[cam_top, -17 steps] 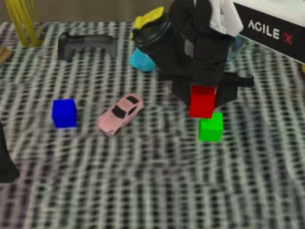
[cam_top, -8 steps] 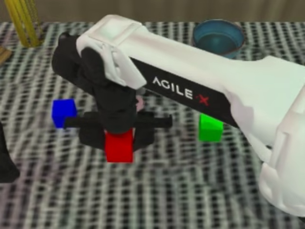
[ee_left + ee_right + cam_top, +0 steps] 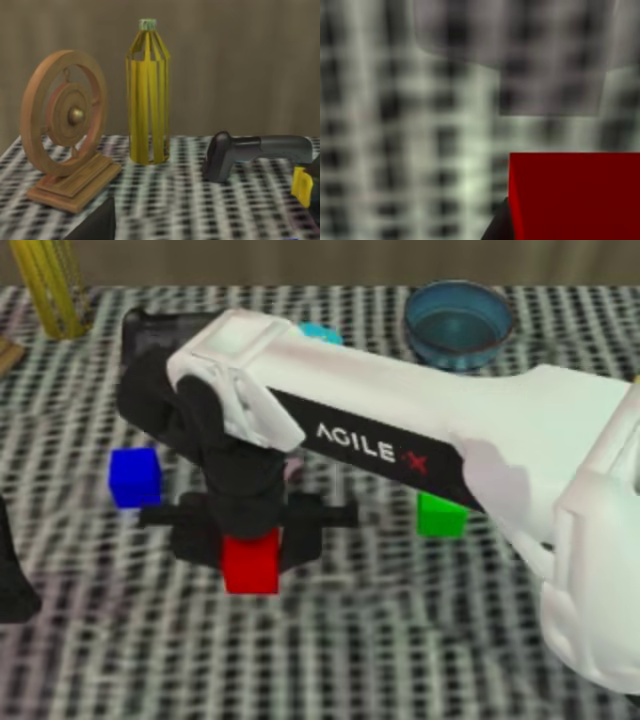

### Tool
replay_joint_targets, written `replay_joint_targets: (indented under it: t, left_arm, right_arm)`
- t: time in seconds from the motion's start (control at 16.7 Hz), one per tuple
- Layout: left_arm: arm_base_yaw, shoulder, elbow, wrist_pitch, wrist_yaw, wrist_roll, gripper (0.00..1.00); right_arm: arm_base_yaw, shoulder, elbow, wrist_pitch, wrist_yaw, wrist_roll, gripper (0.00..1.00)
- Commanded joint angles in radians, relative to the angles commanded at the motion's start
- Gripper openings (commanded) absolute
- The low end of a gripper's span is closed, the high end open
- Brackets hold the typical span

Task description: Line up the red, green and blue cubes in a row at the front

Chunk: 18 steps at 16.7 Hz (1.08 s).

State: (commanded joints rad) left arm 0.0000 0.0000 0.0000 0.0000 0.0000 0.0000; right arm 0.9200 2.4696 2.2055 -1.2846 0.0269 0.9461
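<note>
The right gripper point(image 3: 250, 545) reaches across from the right side of the surface point(image 3: 400, 640) to left of centre, its jaws clenched on the red cube point(image 3: 250, 562), which shows below the black gripper body. In the right wrist view the red cube point(image 3: 575, 196) fills the near corner with a dark finger edge beside it; whether it rests on the patterned cloth or hangs just above it is hard to tell.

There are three cubes, one of each colour. The blue cube point(image 3: 134, 477) sits on the surface to the left of the gripper, near it but apart. The green cube point(image 3: 441, 515) sits to the right, partly covered by the white forearm of the right arm.

Around them: one blue bowl point(image 3: 458, 322) at the back right, one dark handheld scanner point(image 3: 160, 325) at the back left, partly under the arm, and a sliver of a light cyan case point(image 3: 322, 333) peeking out behind the arm. A yellow slatted bottle point(image 3: 48, 285) stands at the back left corner. The left wrist view shows one wooden wheel ornament point(image 3: 67, 135) beside the yellow bottle point(image 3: 147, 95) and the scanner point(image 3: 255, 152).

The left gripper point(image 3: 15, 580) is parked at the left edge, only a dark part showing.
</note>
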Motion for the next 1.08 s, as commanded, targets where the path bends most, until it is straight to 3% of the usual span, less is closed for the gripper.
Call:
replay_joint_targets:
  t: [0.24, 0.48, 1.08]
  left_arm:
    - [0.000, 0.000, 0.000, 0.000, 0.000, 0.000, 1.00]
    - [0.000, 0.000, 0.000, 0.000, 0.000, 0.000, 1.00]
    - [0.000, 0.000, 0.000, 0.000, 0.000, 0.000, 1.00]
  right_arm:
    - [0.004, 0.015, -0.121, 0.132, 0.001, -0.001, 0.00]
    - [0.005, 0.017, -0.128, 0.139, 0.001, -0.001, 0.00]
    - [0.005, 0.017, -0.128, 0.139, 0.001, -0.001, 0.75]
